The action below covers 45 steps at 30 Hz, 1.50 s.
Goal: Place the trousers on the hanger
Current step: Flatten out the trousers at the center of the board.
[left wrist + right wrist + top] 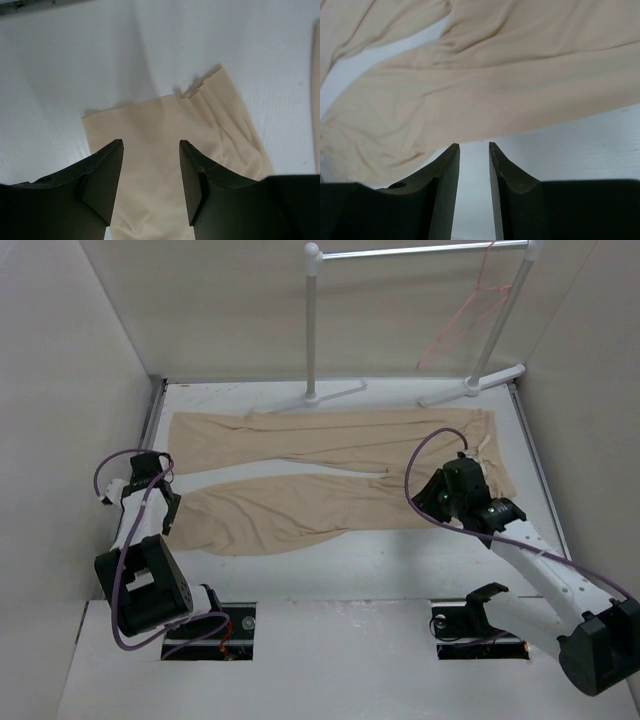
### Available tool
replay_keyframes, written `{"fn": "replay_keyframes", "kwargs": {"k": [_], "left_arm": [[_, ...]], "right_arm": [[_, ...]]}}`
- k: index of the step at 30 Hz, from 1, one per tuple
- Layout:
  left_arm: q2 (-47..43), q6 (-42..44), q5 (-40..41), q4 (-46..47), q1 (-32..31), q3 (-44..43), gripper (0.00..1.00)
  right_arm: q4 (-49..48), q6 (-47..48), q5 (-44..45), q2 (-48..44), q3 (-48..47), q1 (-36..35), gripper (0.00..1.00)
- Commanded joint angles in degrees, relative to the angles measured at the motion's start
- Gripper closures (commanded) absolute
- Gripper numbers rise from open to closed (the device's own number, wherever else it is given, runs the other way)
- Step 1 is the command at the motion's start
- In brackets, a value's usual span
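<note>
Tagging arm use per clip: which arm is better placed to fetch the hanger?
Right, probably. The hanger hangs at the rack's right end, beyond the open right tool; the left tool hovers over the trousers' left cuff.

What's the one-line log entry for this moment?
trousers flat on table | hanger on rack | left pincer open over leg cuff | right pincer open at trousers' near edge

A robot lab cell: white table (350,570) walled by plain beige panels (60,390), left arm (140,530) and right arm (545,575) bolted at the table's near edge, white tube garment rack (312,330) at its far edge.
</note>
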State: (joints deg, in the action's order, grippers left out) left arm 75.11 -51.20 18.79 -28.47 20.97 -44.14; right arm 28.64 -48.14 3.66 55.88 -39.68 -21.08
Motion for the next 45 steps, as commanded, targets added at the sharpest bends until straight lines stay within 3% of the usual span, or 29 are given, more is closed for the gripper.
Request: {"fn": "replay_keyframes", "kwargs": {"k": [1, 5, 10, 14, 26, 27, 31, 33, 38, 45], "left_arm": [[-1.81, 1.8, -0.42, 3.95, -0.27, -3.4, 0.54], [-0.59, 2.42, 1.25, 4.82, 0.43, -5.16, 0.54], [10.65, 5.84, -4.01, 8.34, 2.1, -8.94, 0.56], [16.2, 7.34, -3.85, 7.73, 1.84, -11.14, 0.58], [23.93, 7.08, -2.88, 11.24, 0.69, -13.25, 0.58], [24.55, 7.17, -2.79, 11.59, 0.69, -13.51, 0.6], [26.05, 7.34, -2.7, 13.08, 0.69, -15.01, 0.85], [27.01, 7.43, -2.79, 13.53, 0.69, -16.41, 0.91], [27.72, 7.52, -1.91, 13.26, 0.61, -18.61, 0.99], [29.29, 7.61, 0.9, 12.56, 0.69, -25.72, 1.0]], "right_arm": [[-3.77, 0.94, -2.69, 0.37, 0.66, -3.82, 0.64], [-5.35, 0.94, -3.4, 0.73, 1.97, -5.33, 0.62], [-6.76, 0.94, -4.1, 1.34, 2.33, -5.33, 0.61], [-7.46, 1.12, -4.45, 2.3, 1.98, -5.33, 0.6], [-8.34, 1.82, -4.45, 5.12, -0.4, -5.33, 0.6], [-8.34, 1.82, -4.37, 5.29, -0.66, -5.33, 0.6], [-8.34, 1.82, -4.28, 5.65, -0.75, -5.33, 0.6], [-8.25, 1.82, -4.28, 5.73, -0.75, -5.33, 0.6], [-7.81, 1.91, -3.93, 6.09, -1.71, -4.54, 0.6], [-8.16, 2.52, -3.75, 7.49, -2.42, -3.49, 0.6]]}}
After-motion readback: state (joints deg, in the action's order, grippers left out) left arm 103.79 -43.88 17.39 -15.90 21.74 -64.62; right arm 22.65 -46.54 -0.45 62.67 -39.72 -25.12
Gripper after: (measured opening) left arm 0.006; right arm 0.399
